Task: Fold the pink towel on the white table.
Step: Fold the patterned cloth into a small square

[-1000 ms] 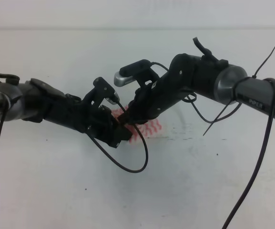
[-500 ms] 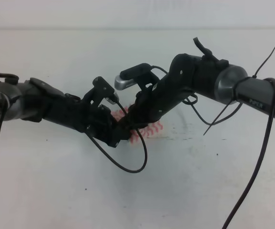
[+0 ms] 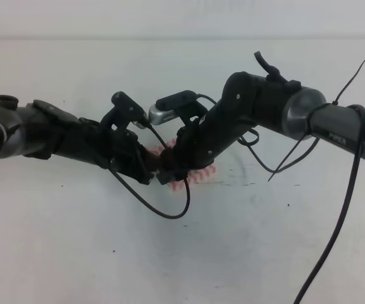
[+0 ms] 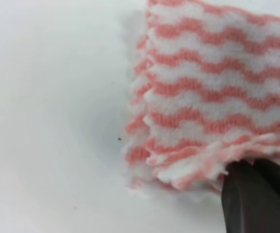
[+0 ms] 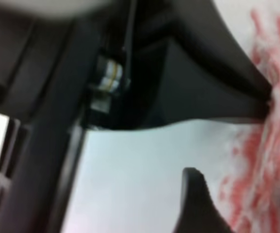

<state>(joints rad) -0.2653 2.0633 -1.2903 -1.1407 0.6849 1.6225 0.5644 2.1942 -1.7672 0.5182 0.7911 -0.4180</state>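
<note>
Your thin pink-and-white wavy-striped towel (image 4: 212, 97) already lies doubled: in the left wrist view you see several stacked layers w/ frayed edges lined up along its 9 o'clock side, so at least one fold looks done. It sits flat on the plain white table (image 3: 74, 240), near the middle in the high view, mostly hidden under both wrists, w/ only a strip of stripes (image 3: 198, 172) showing at 3 o'clock of the grippers.

The left black gripper (image 4: 256, 191) is pinched narrow on the towel's lower corner, at 5 o'clock in its own cam; the cloth puckers right at the fingertips, so you're holding fabric there. The right black gripper (image 5: 237, 160) is at the towel's fluffy edge, which fills the 3 o'clock side of its cam; one dark finger (image 5: 198, 204) shows low in the view w/ table visible around it, but whether it's clamped on cloth I can't tell — too blurred and close.

My read: you're partway in, gripping for another fold. Left to do, probably: carry that corner over, lay it down, let go.
</note>
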